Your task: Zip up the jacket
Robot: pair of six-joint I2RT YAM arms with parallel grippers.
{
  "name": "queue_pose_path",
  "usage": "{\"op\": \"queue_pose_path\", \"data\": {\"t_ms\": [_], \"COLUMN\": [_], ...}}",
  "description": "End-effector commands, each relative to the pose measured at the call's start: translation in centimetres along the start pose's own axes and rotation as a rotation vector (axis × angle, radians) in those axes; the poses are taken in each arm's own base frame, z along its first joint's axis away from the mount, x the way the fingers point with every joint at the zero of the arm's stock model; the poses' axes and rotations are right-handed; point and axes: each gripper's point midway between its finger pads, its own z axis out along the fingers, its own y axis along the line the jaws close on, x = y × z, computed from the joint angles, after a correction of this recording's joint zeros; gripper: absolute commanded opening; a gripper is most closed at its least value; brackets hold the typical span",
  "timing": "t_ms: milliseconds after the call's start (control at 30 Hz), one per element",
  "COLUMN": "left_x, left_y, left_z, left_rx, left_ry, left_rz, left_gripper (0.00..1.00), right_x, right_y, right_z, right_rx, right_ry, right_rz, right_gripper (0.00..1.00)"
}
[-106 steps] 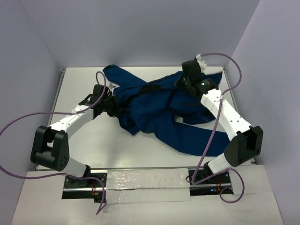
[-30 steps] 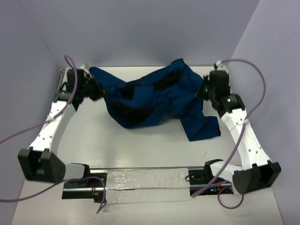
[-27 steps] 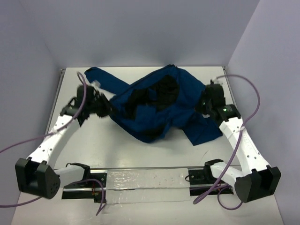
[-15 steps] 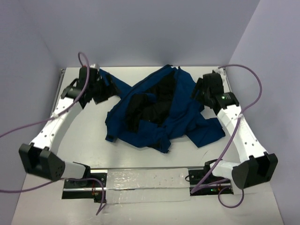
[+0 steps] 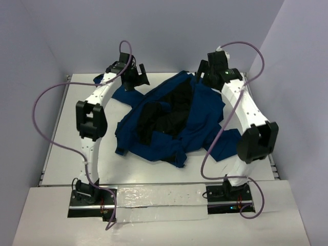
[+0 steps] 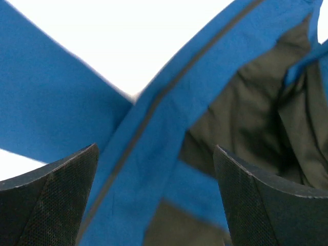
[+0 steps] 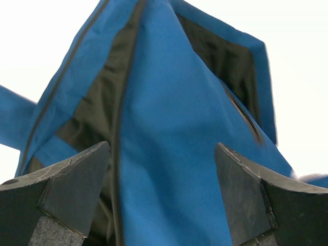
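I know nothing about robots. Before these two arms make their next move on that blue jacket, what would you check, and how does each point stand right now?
1. left gripper open and empty: ok, jaws wide apart above the cloth.
2. right gripper open and empty: ok, the same.
3. jacket spread flat with its front edges side by side: not ok, it lies bunched up with the black lining showing.
4. Zipper slider located: cannot tell; the left wrist view shows only a dark strip along one edge.
5. Jacket wholly on the table: ok, as far as the top view shows.
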Motion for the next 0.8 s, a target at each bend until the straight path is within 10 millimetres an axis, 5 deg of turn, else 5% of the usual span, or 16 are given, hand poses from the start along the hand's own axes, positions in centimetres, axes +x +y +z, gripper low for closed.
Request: {"op": "queue_pose_path", "data": {"t_ms": [0, 233, 333, 400, 467, 567, 767], "left_x": [-1.1, 6.7, 9.5, 9.8, 9.4, 6.6, -1.4], "left_y": [-0.8, 3.9, 3.4, 3.0, 2.9, 2.6, 3.5], "left_z": [1.1, 4.6, 4.8, 4.5, 4.3, 2.5, -5.1], "left_rx": [0.012, -0.085, -0.059, -0.053, -0.058, -0.082, -0.042], "left_ry": [-0.017, 0.143, 0.198, 0.206, 0.203, 0.143, -0.063], "left_rz": [0.045, 0.022, 0.036, 0.04, 0.041, 0.052, -0.046], "left_gripper": [0.99, 0.95, 0.71, 0.33, 0.04, 0.0, 0.0], "right_x": [-0.1, 3.8, 5.0, 4.9, 4.3, 2.0, -3.4], "right_y": [1.7, 1.7, 1.6, 1.3, 1.2, 0.9, 0.3], "right_z": [2.9, 7.8, 8.9, 9.0, 8.7, 6.9, 1.2], "right_rx": [-0.023, -0.006, -0.005, 0.013, 0.025, 0.046, 0.053], "right_ry": [0.045, 0.164, 0.193, 0.187, 0.167, 0.09, -0.085], "right_rz": [-0.025, -0.043, -0.046, -0.04, -0.029, -0.018, -0.049], "right_gripper": [0.9, 0.88, 0.8, 0.56, 0.27, 0.0, 0.0]}}
